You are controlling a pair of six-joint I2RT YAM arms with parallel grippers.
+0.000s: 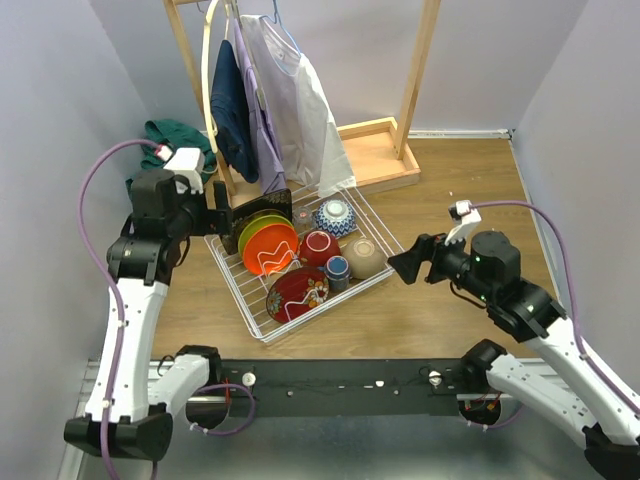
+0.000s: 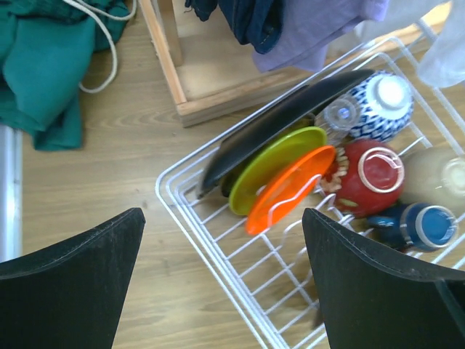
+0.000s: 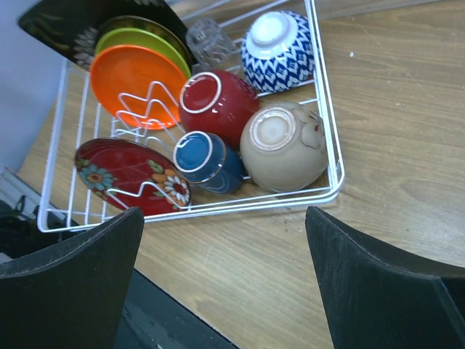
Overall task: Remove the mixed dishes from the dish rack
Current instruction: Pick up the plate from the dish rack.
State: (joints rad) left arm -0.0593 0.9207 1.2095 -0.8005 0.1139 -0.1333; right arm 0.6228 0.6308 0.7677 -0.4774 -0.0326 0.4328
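Progress: by my judgement nothing is unloaded; all ten dishes I count sit inside the dish rack (image 1: 245,285), so the whole job is left
Rack position: it lies angled on the table (image 1: 450,180), between my two arms and just in front of the wooden clothes stand (image 1: 415,80)
Left arm: elbow raised, wrist reaching in at the rack's far left corner, camera looking down on the plates
Left gripper (image 2: 221,214): jaws spread wide with nothing between them, hovering over the rack's left edge, near the black plate but apart from it
Left slots: black square plate (image 2: 290,120), dark round plate, yellow plate (image 2: 272,167) and orange plate (image 2: 290,189) stand on edge, each leaning on the next
Near slot: red patterned plate (image 3: 127,174) leans in the wavy wires
Middle: clear glass (image 3: 211,40) at the far side, red bowl (image 3: 218,105) foot up, small blue cup (image 3: 207,160) touching it
Right side: blue-white bowl (image 3: 280,51) and tan bowl (image 3: 283,149), both foot up
Right arm: stretched low across the table, wrist aimed at the rack's right corner
Right gripper (image 3: 223,211): jaws wide apart and empty, just off that corner, nearest the tan bowl
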